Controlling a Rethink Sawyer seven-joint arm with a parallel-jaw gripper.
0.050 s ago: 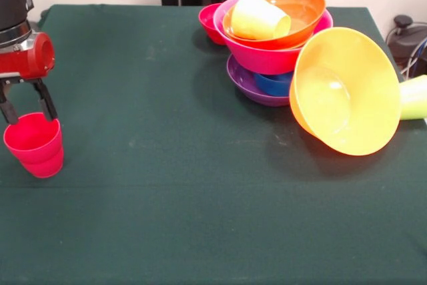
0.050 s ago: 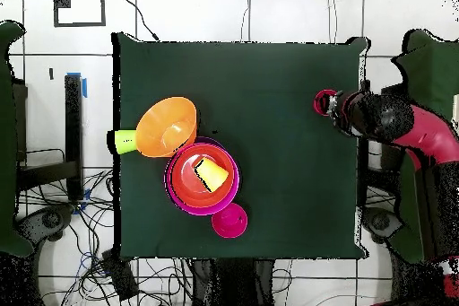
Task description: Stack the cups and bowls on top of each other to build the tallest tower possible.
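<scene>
I take the tower (image 1: pixel 270 45) as my landmark. From where I sit it has the purple bowl (image 1: pixel 248 85) lowest, a blue bowl (image 1: pixel 275 84) tucked inside it, the big pink bowl (image 1: pixel 267 57) over that, and a red-orange bowl (image 1: pixel 293 15) on top with the yellow cup (image 1: pixel 259 18) lying on its side in it. A small red bowl (image 1: pixel 209 22) sits on the green table (image 1: pixel 167 185), touching the tower's far left flank in the front view. On the opposite side the light orange bowl (image 1: pixel 347 91) leans tipped up on its rim against the tower, mouth facing the camera — and the lime green cup (image 1: pixel 413 97) lies on its side just beyond it.

Well apart from the tower, near the table's edge, the gripper (image 1: pixel 27 107) has its fingers spread wide, both tips at the mouth of the red cup (image 1: pixel 35 143). The cup is upright; I cannot tell whether its base touches the cloth.
</scene>
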